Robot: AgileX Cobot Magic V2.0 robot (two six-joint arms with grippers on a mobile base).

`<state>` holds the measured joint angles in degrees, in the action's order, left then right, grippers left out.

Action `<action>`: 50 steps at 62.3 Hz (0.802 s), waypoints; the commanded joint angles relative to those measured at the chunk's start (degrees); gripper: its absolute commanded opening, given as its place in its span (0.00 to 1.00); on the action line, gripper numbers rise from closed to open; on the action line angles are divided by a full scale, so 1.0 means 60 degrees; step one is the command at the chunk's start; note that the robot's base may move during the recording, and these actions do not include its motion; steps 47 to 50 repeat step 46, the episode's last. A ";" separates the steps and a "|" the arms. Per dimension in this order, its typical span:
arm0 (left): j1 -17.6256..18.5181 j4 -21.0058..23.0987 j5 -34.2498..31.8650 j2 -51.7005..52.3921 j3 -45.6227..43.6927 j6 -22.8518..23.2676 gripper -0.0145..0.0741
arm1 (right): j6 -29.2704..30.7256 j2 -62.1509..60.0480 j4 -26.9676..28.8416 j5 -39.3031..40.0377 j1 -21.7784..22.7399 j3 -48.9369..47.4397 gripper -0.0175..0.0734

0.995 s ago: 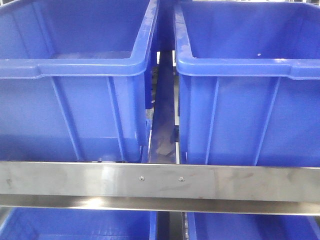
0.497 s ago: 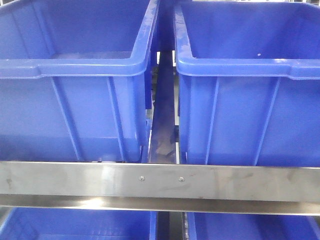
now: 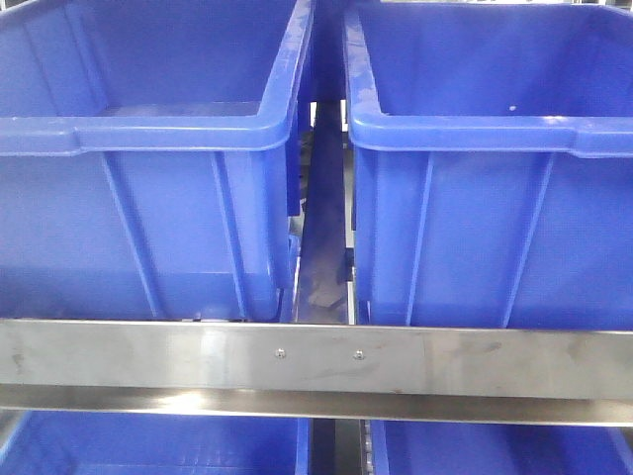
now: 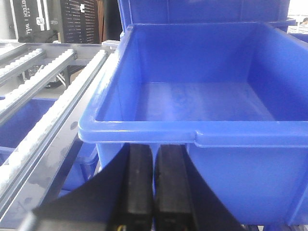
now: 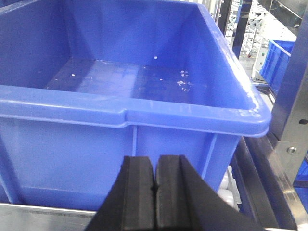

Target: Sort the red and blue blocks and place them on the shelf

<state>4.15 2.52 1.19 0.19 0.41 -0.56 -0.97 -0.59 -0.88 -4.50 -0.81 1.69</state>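
Note:
The red and blue blocks are out of view in every frame. The shelf shows in the front view as a brushed-steel front rail (image 3: 316, 361) with two small screws mid-rail. My left gripper (image 4: 154, 147) is shut with nothing between its black pads, just below the near rim of an empty blue tub (image 4: 202, 134). My right gripper (image 5: 155, 159) is also shut and empty, close in front of the near wall of another empty blue tub (image 5: 130, 113). Neither gripper appears in the front view.
Two large blue tubs (image 3: 148, 129) (image 3: 495, 129) sit side by side on the shelf with a narrow gap between them. More tubs (image 3: 148, 445) show on the tier below. Roller tracks (image 4: 43, 120) run left of the left tub. A steel upright (image 5: 293, 130) stands right of the right tub.

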 commanded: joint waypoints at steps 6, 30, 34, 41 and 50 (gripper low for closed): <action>-0.0019 0.0084 -0.0784 0.0209 0.0267 0.0035 0.30 | 0.0003 -0.0185 -0.0090 0.0829 -0.0007 -0.0199 0.25; -0.0019 0.0084 -0.0784 0.0209 0.0267 0.0035 0.30 | 0.0003 -0.0185 -0.0090 0.0829 -0.0007 -0.0199 0.25; -0.0019 0.0084 -0.0784 0.0209 0.0267 0.0035 0.30 | 0.0003 -0.0185 -0.0090 0.0829 -0.0007 -0.0199 0.25; -0.0019 0.0084 -0.0784 0.0209 0.0267 0.0035 0.30 | 0.0003 -0.0185 -0.0090 0.0829 -0.0007 -0.0199 0.25; -0.0019 0.0084 -0.0784 0.0209 0.0267 0.0035 0.30 | 0.0003 -0.0185 -0.0090 0.0829 -0.0007 -0.0199 0.25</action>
